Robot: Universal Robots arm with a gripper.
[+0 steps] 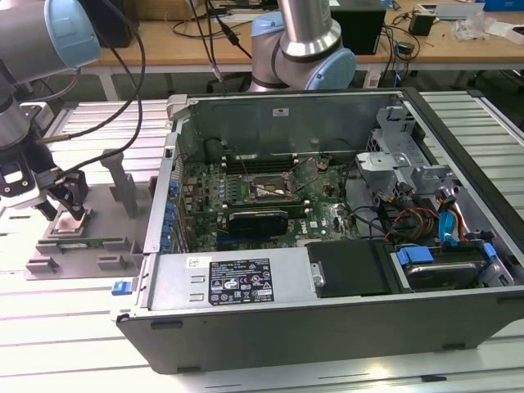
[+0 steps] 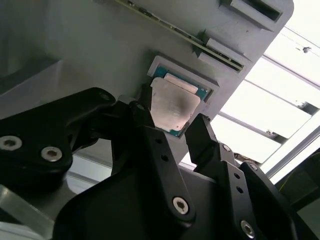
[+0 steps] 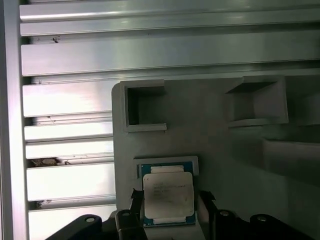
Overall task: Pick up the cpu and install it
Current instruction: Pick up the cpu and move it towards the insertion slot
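I see the tool [image 3: 170, 204] parted narrowly, matte black fingers [image 3: 206, 204] straddling the cpu [image 3: 167, 195], a flat square with dull silver lid, seated in a grey plastic fixture [image 3: 235, 170] recess on the ribbed aluminium worktop [image 3: 70, 60].

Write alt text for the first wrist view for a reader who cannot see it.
The cpu, silver top up, sits in a shallow recess of a grey fixture plate, with the gripper open and one dark finger on each side of it. The plate lies on a ribbed metal table.
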